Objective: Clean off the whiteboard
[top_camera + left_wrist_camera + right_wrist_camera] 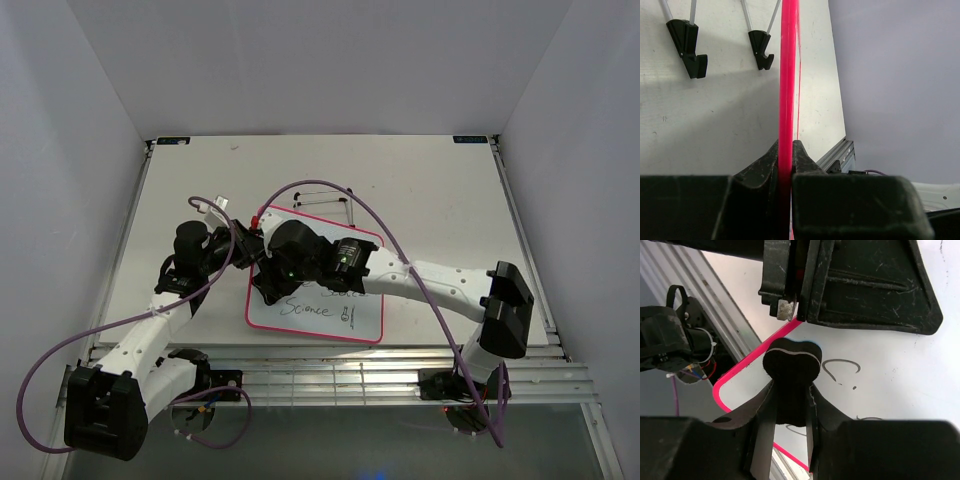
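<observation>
Two holds: left hand (786,151) pinches whiteboard (322,326), right hand (790,392) eraser (791,360).

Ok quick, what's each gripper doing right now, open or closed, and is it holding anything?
Left gripper: closed on the pink frame edge of the whiteboard.
Right gripper: closed on the black eraser.

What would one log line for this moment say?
left claw: shut on whiteboard edge | right claw: shut on eraser, over whiteboard | writing: visible
</observation>
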Controlling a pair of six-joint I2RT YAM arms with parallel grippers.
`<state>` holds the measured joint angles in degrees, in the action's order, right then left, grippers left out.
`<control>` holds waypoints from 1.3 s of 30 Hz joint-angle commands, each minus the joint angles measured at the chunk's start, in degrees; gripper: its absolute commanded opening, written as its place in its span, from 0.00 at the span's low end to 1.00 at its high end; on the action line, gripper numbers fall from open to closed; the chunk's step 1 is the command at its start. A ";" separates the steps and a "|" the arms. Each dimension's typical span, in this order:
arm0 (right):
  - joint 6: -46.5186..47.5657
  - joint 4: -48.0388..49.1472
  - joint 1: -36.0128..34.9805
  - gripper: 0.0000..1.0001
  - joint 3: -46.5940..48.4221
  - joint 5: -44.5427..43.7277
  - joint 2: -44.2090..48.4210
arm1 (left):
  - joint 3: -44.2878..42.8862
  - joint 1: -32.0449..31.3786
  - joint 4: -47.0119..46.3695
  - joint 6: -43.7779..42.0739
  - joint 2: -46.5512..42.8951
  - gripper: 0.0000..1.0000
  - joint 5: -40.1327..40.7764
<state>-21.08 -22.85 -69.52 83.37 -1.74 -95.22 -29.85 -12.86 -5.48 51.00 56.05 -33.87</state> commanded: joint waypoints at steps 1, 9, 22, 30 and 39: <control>0.08 1.67 -1.76 0.10 1.10 -7.55 -2.78 | -1.44 -1.46 -7.62 1.64 -2.70 0.00 -1.38; -3.53 -5.09 7.63 0.10 -9.62 -16.45 -1.29 | -1.71 -1.38 -7.53 1.56 -2.44 0.00 -2.34; -0.46 -5.20 6.52 0.10 -0.77 -2.18 -2.16 | -2.06 -1.81 -7.53 0.50 -2.35 0.00 -5.07; 2.01 -8.52 -1.41 0.10 12.25 7.36 -7.52 | -2.67 -2.17 -7.53 0.41 -1.47 0.00 -5.42; 1.32 -7.39 2.09 0.10 -1.08 0.44 -4.72 | -2.85 -2.34 -7.53 0.68 -2.00 0.00 -4.54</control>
<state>-19.20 -30.28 -68.64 90.11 -0.49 -99.00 -29.61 -13.93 -4.58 50.37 56.58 -36.23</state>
